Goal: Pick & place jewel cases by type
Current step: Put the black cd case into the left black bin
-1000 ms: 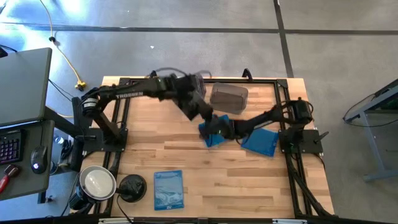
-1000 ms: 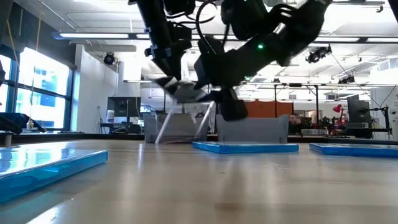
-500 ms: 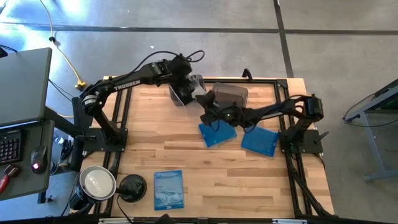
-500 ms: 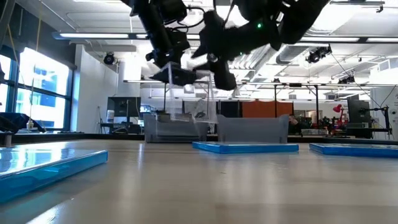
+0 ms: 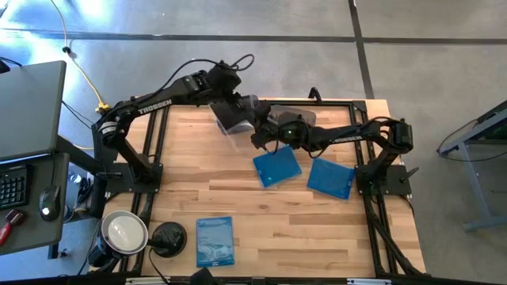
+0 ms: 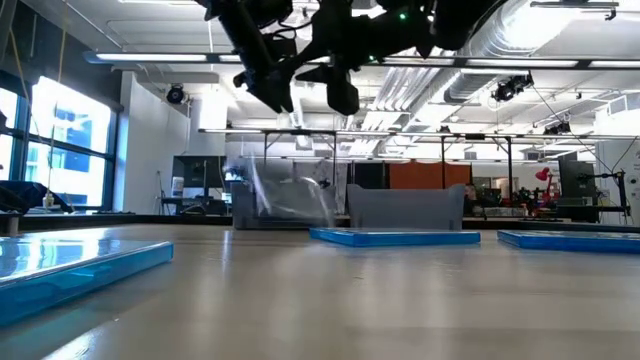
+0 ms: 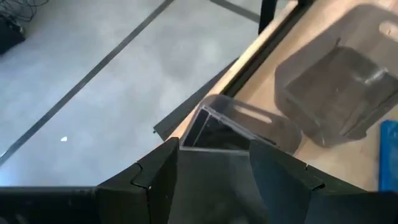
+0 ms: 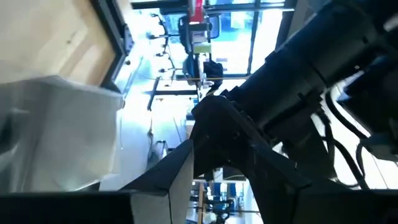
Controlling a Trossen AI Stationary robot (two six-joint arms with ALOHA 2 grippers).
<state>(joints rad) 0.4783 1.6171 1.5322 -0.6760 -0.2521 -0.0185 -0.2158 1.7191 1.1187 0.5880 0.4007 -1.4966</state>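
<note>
Hovering my left tool (image 5: 235, 111) over the left tub (image 5: 231, 120) at the worktop's (image 5: 182, 190) far edge, I see its fingers (image 7: 277, 174) spread and empty, a dark jewel case (image 7: 214, 134) inside the tub below. I should lift straight up. My right tool (image 5: 261, 136) crowds close beside it; it is partly open. Two blue cases (image 5: 277, 167) (image 5: 331, 178) lie mid-worktop, a printed one (image 5: 215, 241) near the front edge, beside a round black object (image 5: 167, 237). The second tub (image 5: 295, 120) stands just beyond.
</note>
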